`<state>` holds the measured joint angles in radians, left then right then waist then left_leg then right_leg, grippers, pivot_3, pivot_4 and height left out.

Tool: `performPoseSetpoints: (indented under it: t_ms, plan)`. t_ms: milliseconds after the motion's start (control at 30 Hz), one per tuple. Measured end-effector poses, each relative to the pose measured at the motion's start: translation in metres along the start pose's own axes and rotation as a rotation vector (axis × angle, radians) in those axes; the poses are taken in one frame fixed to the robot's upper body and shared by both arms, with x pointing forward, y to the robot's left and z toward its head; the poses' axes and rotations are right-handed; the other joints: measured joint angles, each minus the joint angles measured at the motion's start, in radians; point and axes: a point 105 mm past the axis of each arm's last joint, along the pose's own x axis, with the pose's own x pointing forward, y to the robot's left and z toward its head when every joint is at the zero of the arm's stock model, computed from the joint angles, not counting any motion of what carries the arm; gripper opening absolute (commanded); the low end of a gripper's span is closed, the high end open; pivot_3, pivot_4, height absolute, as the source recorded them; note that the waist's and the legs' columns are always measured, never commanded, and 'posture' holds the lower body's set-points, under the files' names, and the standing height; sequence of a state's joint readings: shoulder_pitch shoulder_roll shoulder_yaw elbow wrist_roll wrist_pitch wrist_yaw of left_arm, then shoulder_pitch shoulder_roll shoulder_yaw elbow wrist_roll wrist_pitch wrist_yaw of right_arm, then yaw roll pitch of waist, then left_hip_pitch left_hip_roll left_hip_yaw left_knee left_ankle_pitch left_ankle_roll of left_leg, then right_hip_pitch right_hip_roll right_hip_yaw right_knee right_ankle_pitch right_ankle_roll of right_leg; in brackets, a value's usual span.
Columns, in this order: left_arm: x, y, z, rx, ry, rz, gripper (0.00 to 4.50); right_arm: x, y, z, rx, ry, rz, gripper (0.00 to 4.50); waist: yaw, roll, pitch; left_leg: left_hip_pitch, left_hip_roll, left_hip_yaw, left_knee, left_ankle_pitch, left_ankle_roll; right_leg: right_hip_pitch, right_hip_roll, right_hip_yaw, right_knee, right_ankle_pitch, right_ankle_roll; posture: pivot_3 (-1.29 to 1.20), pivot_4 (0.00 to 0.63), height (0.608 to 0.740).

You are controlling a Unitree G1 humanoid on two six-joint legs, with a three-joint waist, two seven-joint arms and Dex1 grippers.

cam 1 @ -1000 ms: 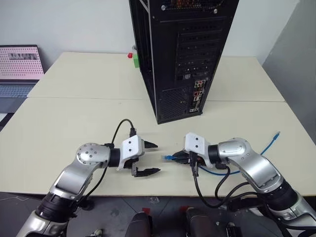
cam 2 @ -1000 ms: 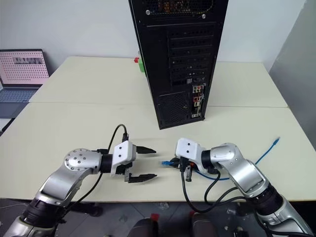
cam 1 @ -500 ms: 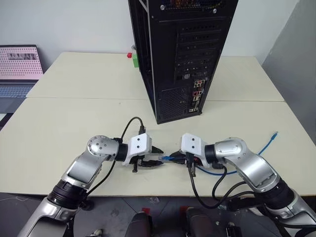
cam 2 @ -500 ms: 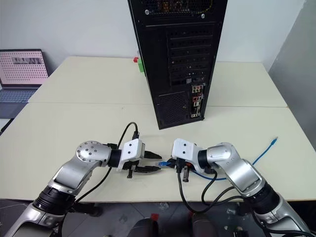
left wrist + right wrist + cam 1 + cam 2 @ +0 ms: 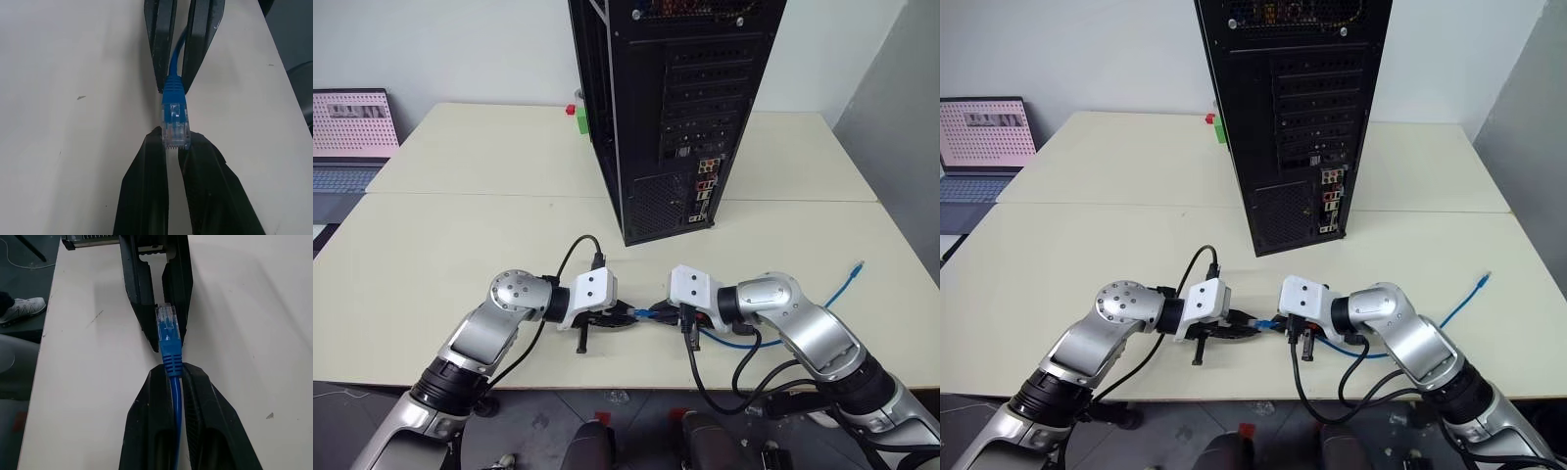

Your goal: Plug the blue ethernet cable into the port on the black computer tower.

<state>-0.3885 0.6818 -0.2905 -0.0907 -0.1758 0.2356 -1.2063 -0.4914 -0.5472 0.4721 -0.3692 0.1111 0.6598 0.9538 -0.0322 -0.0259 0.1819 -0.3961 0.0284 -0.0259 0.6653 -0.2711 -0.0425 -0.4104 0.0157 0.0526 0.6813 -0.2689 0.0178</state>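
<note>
Left eye view: your left gripper (image 5: 623, 317) was clamped on the clear plug (image 5: 175, 131) of the cable (image 5: 741, 338). Your right gripper (image 5: 663, 313) pinched the cord just behind the plug, low over the table (image 5: 460, 235), near the tower (image 5: 675, 108).

blue ethernet cable (image 5: 174, 100) – clear plug betw both pincers | black computer tower (image 5: 675, 108) – upright, port unplugged
</note>
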Motion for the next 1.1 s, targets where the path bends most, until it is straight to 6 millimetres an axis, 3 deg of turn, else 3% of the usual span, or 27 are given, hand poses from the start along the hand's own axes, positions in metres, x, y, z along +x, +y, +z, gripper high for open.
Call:
performPoseSetpoints:
  t_ms: [100, 167, 300, 433, 933, 967, 1100]
  plan:
    - [0.001, -0.002, -0.001, -0.012, -0.002, 0.003, 0.17, 0.001, 0.0, -0.001, 0.0, 0.004, 0.001, 0.02, 0.0, 0.0, 0.0, 0.0, 0.0, 0.0, 0.0, 0.0, 0.0, 0.0, 0.0, 0.0, 0.0, 0.0, 0.0, 0.0, 0.15, 0.74]
    - [0.001, -0.002, -0.001, -0.018, -0.003, 0.01, 0.87, 0.0, 0.0, -0.001, -0.004, 0.006, -0.001, 0.02, 0.0, 0.0, 0.0, 0.0, 0.0, -0.001, 0.0, 0.0, 0.0, 0.0, 0.0, -0.001, 0.0, 0.0, 0.0, 0.0, 0.15, 0.74]
    - [0.0, 0.0, 0.002, -0.019, -0.026, 0.029, 1.56, 0.0, -0.001, -0.001, -0.011, 0.005, -0.003, 0.02, 0.0, 0.0, 0.0, 0.0, 0.0, -0.001, 0.0, 0.0, 0.0, 0.0, 0.0, -0.002, 0.0, 0.0, 0.0, 0.0, 0.15, 0.74]
    - [0.0, 0.003, 0.009, 0.014, -0.061, 0.051, 2.6, -0.003, -0.002, -0.002, -0.018, 0.015, -0.008, 0.02, 0.001, 0.0, 0.0, -0.001, 0.0, -0.002, 0.0, 0.0, 0.0, 0.0, -0.001, -0.003, 0.0, 0.0, 0.0, 0.0, 0.15, 0.74]
    - [0.002, 0.005, 0.014, 0.08, -0.068, 0.05, 2.6, -0.007, -0.007, -0.002, -0.027, 0.023, -0.025, 0.02, 0.001, 0.0, 0.0, -0.001, 0.0, -0.003, 0.0, 0.0, 0.0, 0.0, -0.001, -0.004, 0.0, 0.0, 0.0, 0.0, 0.15, 0.74]
    - [0.002, 0.005, 0.014, 0.082, -0.068, 0.051, 2.24, -0.007, -0.007, -0.002, -0.027, 0.023, -0.026, 0.02, 0.001, 0.0, 0.0, -0.001, 0.0, -0.003, 0.0, 0.0, 0.0, 0.0, -0.001, -0.004, 0.0, 0.0, 0.0, 0.0, 0.15, 0.74]
    - [0.003, 0.007, 0.014, 0.084, -0.073, 0.055, 1.5, -0.007, -0.007, -0.002, -0.027, 0.022, -0.027, 0.02, 0.001, 0.0, 0.0, -0.001, 0.0, -0.003, 0.0, 0.0, 0.0, 0.0, -0.001, -0.004, 0.0, 0.0, 0.0, 0.0, 0.15, 0.74]
